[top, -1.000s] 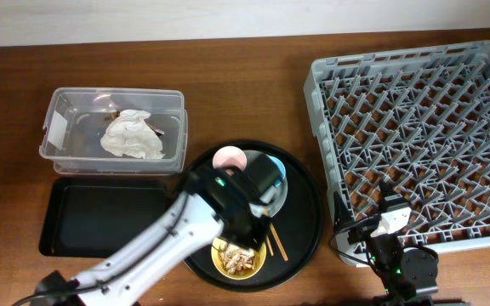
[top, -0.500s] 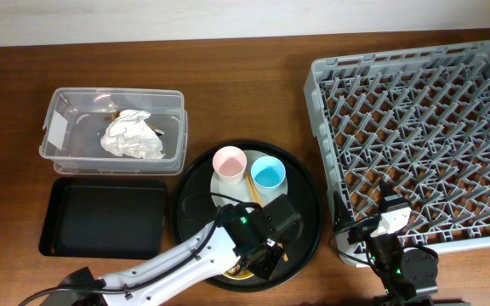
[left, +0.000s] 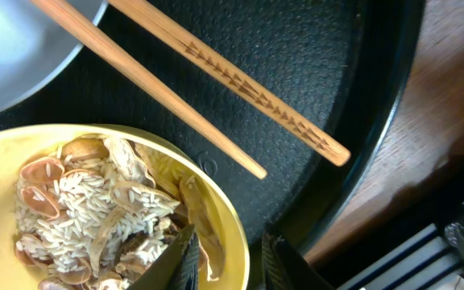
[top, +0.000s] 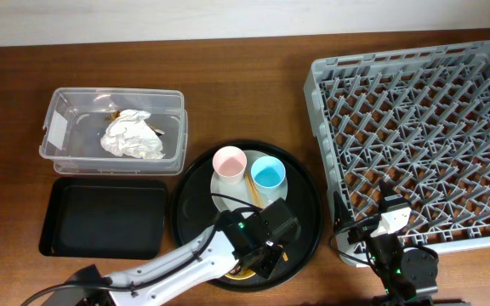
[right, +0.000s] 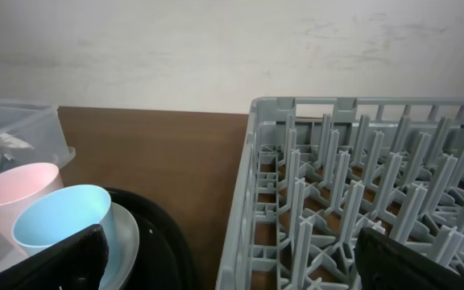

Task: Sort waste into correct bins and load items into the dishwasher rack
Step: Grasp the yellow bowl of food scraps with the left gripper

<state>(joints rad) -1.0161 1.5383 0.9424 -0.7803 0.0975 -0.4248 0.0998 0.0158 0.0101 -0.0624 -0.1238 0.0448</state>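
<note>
With the left gripper (left: 230, 270) narrowly open astride the rim of the yellow bowl (left: 216, 205) at the round black tray's (left: 312, 72) near edge, a thin pinch could tip it, spilling the food scraps (left: 79, 217), while the right gripper (right: 232, 262) waits wide open and empty.

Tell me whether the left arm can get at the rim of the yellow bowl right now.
Probably yes: the left gripper hangs open right at the yellow bowl, one finger inside its rim, one outside, nothing between; the wooden chopsticks lie clear.
</note>
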